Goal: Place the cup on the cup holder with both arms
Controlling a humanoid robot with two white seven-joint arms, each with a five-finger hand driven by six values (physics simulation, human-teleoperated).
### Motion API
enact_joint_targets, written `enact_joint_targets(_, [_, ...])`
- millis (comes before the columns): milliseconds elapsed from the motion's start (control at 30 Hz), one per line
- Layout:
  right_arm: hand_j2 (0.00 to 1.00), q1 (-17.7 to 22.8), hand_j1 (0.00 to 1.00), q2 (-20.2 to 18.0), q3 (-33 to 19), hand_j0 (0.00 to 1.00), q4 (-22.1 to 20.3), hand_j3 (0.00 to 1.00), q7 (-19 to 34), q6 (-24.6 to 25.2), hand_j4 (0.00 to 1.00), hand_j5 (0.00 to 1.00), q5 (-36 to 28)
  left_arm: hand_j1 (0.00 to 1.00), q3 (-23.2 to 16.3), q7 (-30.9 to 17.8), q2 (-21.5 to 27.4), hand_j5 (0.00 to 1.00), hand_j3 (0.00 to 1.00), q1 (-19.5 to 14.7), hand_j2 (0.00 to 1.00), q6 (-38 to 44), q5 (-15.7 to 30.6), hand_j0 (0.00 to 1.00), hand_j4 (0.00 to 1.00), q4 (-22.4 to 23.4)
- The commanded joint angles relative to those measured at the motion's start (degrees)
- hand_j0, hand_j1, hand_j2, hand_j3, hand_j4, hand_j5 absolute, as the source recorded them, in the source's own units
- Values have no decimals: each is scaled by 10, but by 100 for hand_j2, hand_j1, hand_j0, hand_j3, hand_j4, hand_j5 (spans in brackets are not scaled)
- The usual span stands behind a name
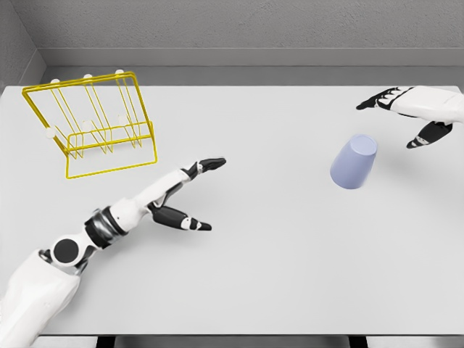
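On the right half of the white table (275, 290), a pale lavender cup (354, 162) rests upside down, its closed base facing up and its wider open rim facing down. At the far left corner stands the cup holder (94, 123), a yellow wire rack with upright prongs capped by small white tips; nothing hangs on it. Rack and cup are well apart, separated by the bare middle of the tabletop. The left hand (190, 194) reaches in from the lower left over the table's centre-left, fingers spread: the dark-tipped long fingers point toward the right rear, the thumb splays forward, and the hand grips nothing. The right hand (409, 112) enters from the right edge, above and to the right of the cup, fingers extended leftward and thumb angled down toward the cup. It is near the cup but not touching it, and it holds nothing.
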Motion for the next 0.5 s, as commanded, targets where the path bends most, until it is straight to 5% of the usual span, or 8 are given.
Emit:
enact_joint_targets(0, [100,0,100,-1,-1,100,-2,100,0,1,100,100,-4,100,-1,0,0,100,100,0,100,14,-17,100,100,8])
enact_joint_targets(300, [100,-4,100,-19,3,100,-29,100,-24,1,100,100,-3,100,4,-3,2,100,100,-3,100,12,-12,100,100,4])
enact_joint_targets(467, [100,0,100,-40,7,100,-88,100,-20,1,100,100,-3,100,24,0,3,100,100,1,100,13,2,100,100,3])
